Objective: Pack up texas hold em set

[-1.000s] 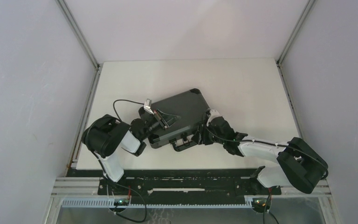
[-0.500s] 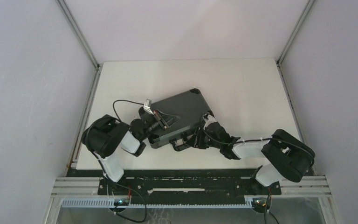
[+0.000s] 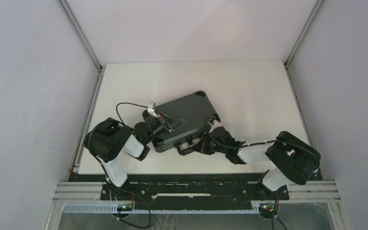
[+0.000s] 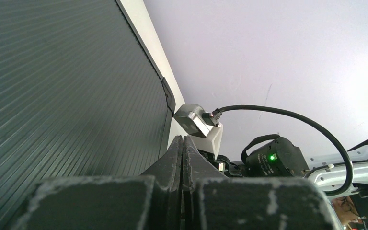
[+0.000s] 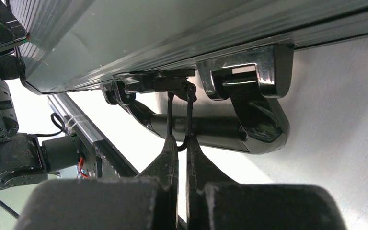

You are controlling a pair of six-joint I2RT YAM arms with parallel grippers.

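The black hard briefcase (image 3: 187,111) lies closed on the white table, so the chips, cards and buttons are hidden. Its ribbed lid (image 4: 67,86) fills the left part of the left wrist view. My left gripper (image 3: 166,123) is shut and empty, lying over the lid's near left part; its tips (image 4: 182,140) are pressed together. My right gripper (image 3: 200,143) is at the case's front edge. In the right wrist view it (image 5: 178,141) is shut on the thin wire loop (image 5: 189,112) of a latch, just in front of the black handle (image 5: 220,127).
The table (image 3: 249,86) is bordered by metal rails left and right and a black rail at the near edge. The right arm's wrist camera and cable (image 4: 197,123) show beyond the left fingers. A shiny latch plate (image 5: 249,76) sits beside the handle.
My right arm has folded in and its gripper has moved a little down and toward the near side, onto the latch. The left arm and the case have not moved.
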